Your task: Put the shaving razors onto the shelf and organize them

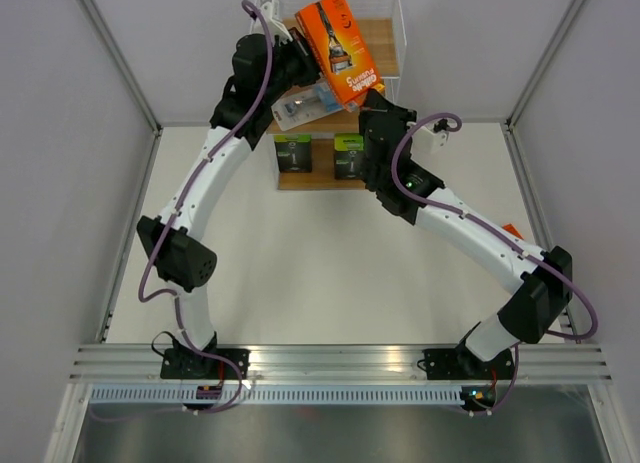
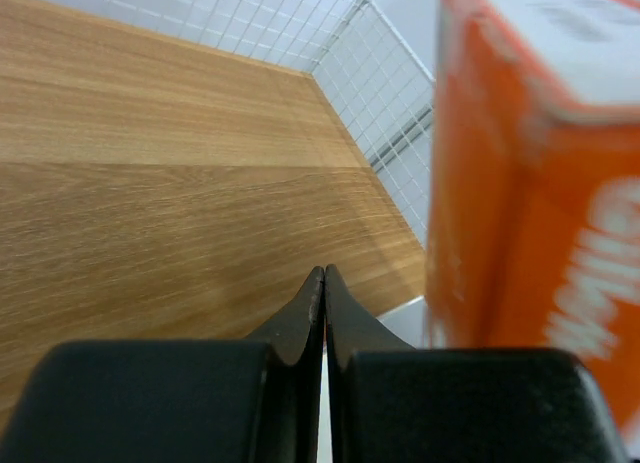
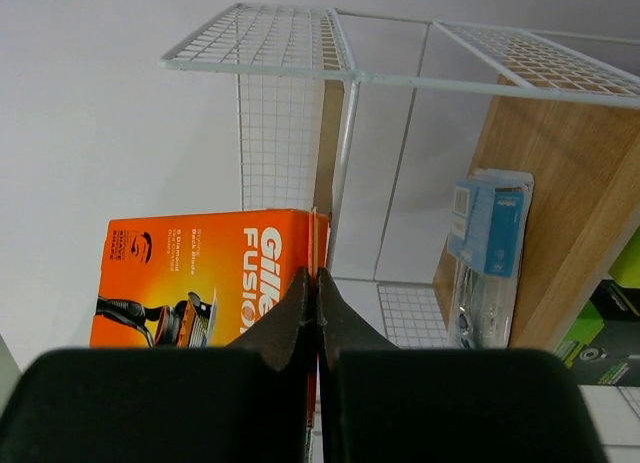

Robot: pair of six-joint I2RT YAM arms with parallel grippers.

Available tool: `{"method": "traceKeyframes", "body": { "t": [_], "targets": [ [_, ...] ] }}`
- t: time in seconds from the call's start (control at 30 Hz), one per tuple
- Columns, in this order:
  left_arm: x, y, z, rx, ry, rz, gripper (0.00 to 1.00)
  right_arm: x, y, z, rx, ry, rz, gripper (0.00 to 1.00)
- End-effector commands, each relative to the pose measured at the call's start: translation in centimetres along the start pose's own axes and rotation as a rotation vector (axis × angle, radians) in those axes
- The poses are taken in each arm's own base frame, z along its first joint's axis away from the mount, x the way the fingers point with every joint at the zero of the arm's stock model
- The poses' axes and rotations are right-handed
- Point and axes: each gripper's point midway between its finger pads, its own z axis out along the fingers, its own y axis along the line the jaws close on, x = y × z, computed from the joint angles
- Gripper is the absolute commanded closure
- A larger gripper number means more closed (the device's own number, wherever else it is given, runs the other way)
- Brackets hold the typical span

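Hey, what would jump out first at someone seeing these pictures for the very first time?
The bright orange razor pack grabs the eye, hanging tilted over the white-framed wooden shelf at the table's far side, its edge pinched by the right gripper. On the shelf's lower boards sit a clear-and-light-blue blister pack and two black packs with lime-green ends.

You can read white lettering on the orange pack (image 3: 200, 273) in the right wrist view: "Gill" above "FUSIO", the rest of both words hidden. In the top view the same pack shows you a large "5". Print on the blue blister pack (image 3: 490, 233) and the black-and-green packs (image 1: 293, 153) is too small to read.
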Motion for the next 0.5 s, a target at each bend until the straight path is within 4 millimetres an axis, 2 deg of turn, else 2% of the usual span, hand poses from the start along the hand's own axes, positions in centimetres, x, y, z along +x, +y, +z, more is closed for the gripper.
{"method": "traceKeyframes", "body": {
  "t": [0.0,0.17,0.3,0.4,0.47],
  "targets": [
    [-0.3,-0.9,0.5,0.008,0.008,-0.066,0.98,-1.4,3.4,-1.5,-0.042,-0.041,0.107,1.0],
    [-0.5,1.1,1.0,-0.082,-0.014,-0.067,0.97,-3.1,4.5,-0.6,-0.045,-0.193,0.16,0.99],
    [-0.6,2.3,0.5,-0.135,-0.001,-0.037,0.97,-5.9,5.1,-0.5,-0.039,-0.345,0.152,0.99],
    [-1.1,2.6,0.0,-0.142,-0.001,-0.044,0.96,-7.0,5.8,-0.6,-0.037,-0.386,0.162,1.0],
    [-1.7,2.4,-0.3,-0.132,-0.009,-0.051,0.96,-6.8,6.1,-0.4,-0.036,-0.393,0.146,1.0]
  ]
}}
